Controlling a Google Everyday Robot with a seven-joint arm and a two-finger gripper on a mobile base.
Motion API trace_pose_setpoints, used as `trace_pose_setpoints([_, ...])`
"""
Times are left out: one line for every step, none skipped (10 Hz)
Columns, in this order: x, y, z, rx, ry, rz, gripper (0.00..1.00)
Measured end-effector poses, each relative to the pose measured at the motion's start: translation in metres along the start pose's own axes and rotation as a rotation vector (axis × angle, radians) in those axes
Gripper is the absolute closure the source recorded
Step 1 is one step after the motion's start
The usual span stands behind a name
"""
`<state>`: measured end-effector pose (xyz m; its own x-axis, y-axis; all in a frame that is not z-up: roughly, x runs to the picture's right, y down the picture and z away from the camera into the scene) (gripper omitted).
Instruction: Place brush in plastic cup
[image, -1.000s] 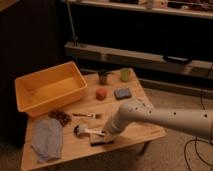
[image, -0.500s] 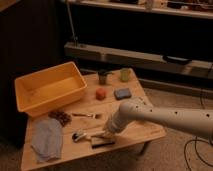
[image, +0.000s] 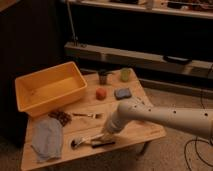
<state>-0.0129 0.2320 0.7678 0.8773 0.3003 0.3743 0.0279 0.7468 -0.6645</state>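
Observation:
The brush (image: 83, 141) lies flat near the table's front edge, its dark bristle head to the left and its pale handle pointing right. My gripper (image: 103, 136) hangs at the end of the white arm (image: 160, 117), low over the handle end of the brush and beside a flat dark block (image: 104, 144). The light-green plastic cup (image: 125, 74) stands upright at the table's far edge, well away from the gripper.
A dark grey cup (image: 103, 76) stands left of the green one. An orange object (image: 101, 93) and a blue-grey sponge (image: 122, 93) lie mid-table. A yellow bin (image: 30, 85) fills the left back. A fork (image: 88, 115), a brown clump (image: 61, 118) and a grey cloth (image: 47, 138) lie front left.
My arm has barely moved and is over the brush's handle end. The brush seems to have shifted slightly toward the front. The cups have not moved.

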Motion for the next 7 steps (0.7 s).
trace_pose_setpoints([-0.0018,0.0018,0.0033,-0.015,-0.01,0.003,0.62])
trace_pose_setpoints([-0.0021,0.0027,0.0047,-0.021,-0.014,0.005,0.7])
trace_pose_setpoints([-0.002,0.0035,0.0062,-0.027,-0.017,0.009,0.79])
trace_pose_setpoints([-0.0029,0.0036,0.0074,-0.029,-0.018,0.009,0.88])
trace_pose_setpoints([-0.0046,0.0047,0.0096,-0.035,-0.018,0.005,0.97])
trace_pose_setpoints([-0.0057,0.005,0.0104,-0.038,-0.018,0.002,1.0])
trace_pose_setpoints([-0.006,0.0051,0.0106,-0.039,-0.021,0.006,1.0])
